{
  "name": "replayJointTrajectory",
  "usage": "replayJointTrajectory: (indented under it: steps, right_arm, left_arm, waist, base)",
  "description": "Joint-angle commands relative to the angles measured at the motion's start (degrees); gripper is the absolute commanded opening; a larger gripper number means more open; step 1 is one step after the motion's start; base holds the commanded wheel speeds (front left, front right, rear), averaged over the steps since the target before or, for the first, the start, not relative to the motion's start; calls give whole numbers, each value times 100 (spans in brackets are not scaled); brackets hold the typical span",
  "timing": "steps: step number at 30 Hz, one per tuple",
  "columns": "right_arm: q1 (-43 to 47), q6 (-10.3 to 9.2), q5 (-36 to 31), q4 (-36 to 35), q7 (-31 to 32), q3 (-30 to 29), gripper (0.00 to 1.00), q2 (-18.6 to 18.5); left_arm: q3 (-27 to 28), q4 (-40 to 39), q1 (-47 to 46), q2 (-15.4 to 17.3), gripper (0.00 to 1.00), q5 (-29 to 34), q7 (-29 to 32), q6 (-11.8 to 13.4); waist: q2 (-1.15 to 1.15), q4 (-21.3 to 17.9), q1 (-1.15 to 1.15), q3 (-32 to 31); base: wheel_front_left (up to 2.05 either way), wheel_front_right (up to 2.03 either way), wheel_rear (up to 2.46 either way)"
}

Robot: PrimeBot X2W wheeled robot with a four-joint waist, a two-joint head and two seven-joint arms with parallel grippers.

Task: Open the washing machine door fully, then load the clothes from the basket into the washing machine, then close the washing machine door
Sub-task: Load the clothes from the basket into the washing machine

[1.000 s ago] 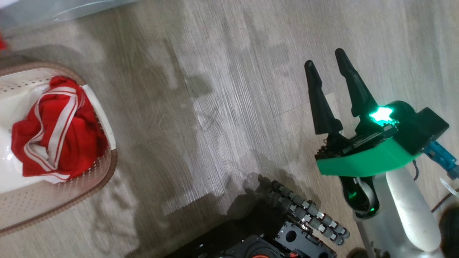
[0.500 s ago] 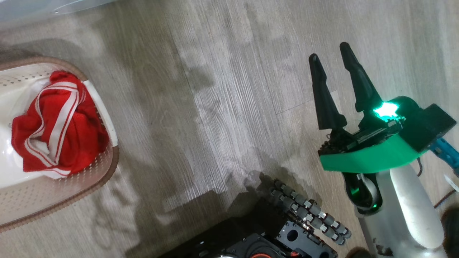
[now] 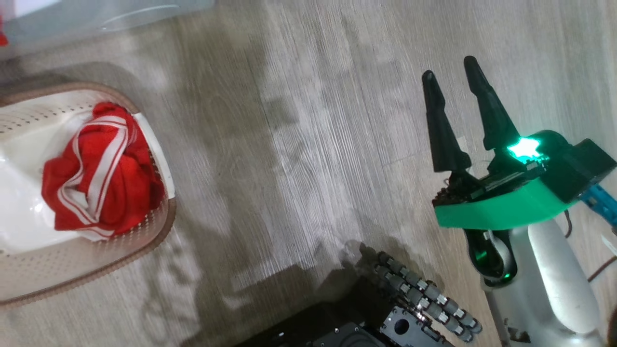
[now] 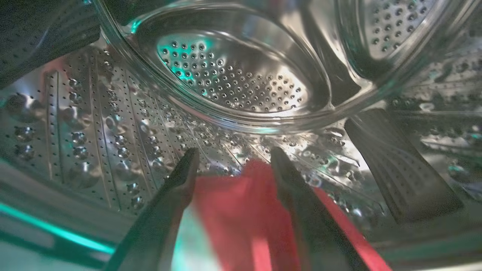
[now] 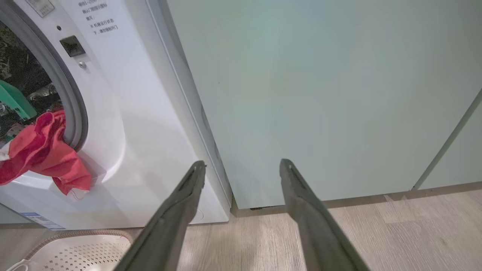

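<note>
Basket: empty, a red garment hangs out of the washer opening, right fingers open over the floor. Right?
No. The basket is not empty: the head view shows a red striped garment in it. The rest stands: a second red garment hangs out of the washing machine opening, and the right gripper has its fingers open over the floor.

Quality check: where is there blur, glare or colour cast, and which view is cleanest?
Head view: floor grain smeared, basket soft, green lamp glow by the right end effector. Left wrist view: hard glare and teal tint on the drum; red cloth near the lens out of focus. Right wrist view: cleanest, evenly lit.
</note>
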Motion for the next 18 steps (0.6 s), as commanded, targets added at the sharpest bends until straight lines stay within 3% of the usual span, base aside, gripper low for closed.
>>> replayJointTrajectory:
  steps: [1, 8, 16, 18]
  right_arm:
    - [128, 0, -46, -123, -36, 23, 100, 0]
    - [211, 0, -157, -37, -36, -94, 100, 0]
    - [250, 0, -363, 49, -36, -217, 100, 0]
    - [264, 0, -427, 102, -36, -273, 100, 0]
  left_arm:
    - [19, -154, 146, 178, 100, 49, -54, 33]
    - [50, -878, 1007, -211, 100, 58, -116, 239]
    - [303, -3269, 2574, -656, 100, 411, -122, 670]
    - [340, -4012, 3223, -774, 100, 559, -123, 874]
  waist:
    - [0, 72, 0, -128]
    - [0, 374, 0, -538]
    - [0, 800, 0, -900]
    - [0, 928, 0, -1043]
  base:
    - [0, 0, 0]
    - [0, 0, 0]
    - [0, 0, 0]
    - [0, 0, 0]
